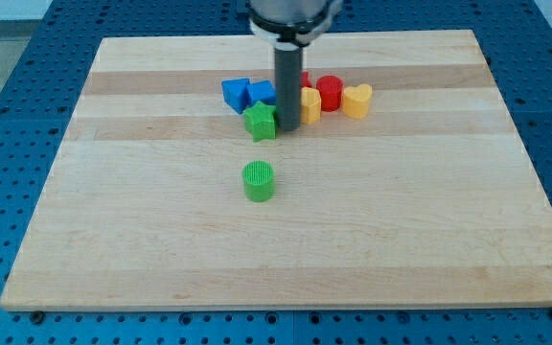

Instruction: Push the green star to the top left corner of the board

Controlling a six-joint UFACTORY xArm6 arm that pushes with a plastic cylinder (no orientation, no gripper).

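The green star (pixel 260 122) lies on the wooden board (pixel 161 211) just above the middle. My tip (pixel 287 126) stands right at the star's right side, touching or almost touching it. The dark rod rises from there to the view's top and hides part of the blocks behind it. The board's top left corner (pixel 105 43) is far to the star's upper left.
A green cylinder (pixel 258 181) stands below the star. Behind the star is a cluster: two blue blocks (pixel 237 94) (pixel 262 93), a yellow block (pixel 310 104), a red cylinder (pixel 330 92), a yellow heart (pixel 356 100). A blue perforated table (pixel 27 115) surrounds the board.
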